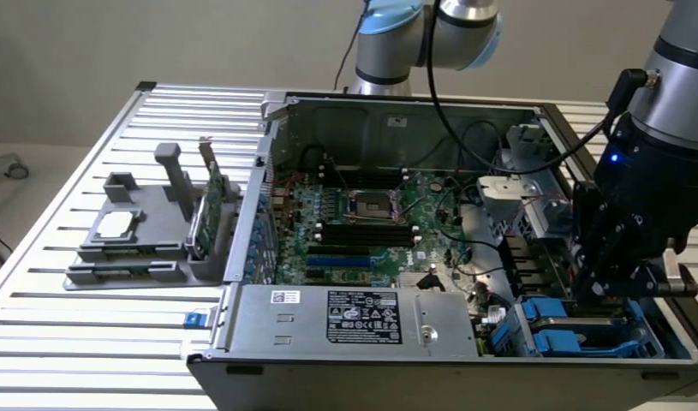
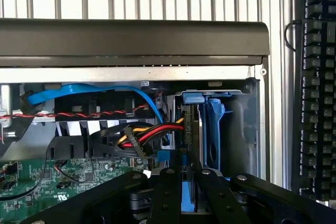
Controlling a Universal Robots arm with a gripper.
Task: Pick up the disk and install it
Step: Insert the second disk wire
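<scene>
One disk (image 2: 187, 192) with blue carrier rails stands on edge between our gripper (image 2: 184, 174) fingers, which are closed on it, over the drive bay (image 1: 577, 330) at the open computer case's (image 1: 440, 257) corner. We count four dark linkage arms, one blue SATA cable (image 2: 94, 92), one keyboard (image 2: 315, 82); label text is unreadable.

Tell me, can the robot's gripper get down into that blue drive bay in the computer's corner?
Probably yes. The case is open on top, and the gripper, shut on the disk, hangs right over the drive bay; the cables lie off to one side.
</scene>
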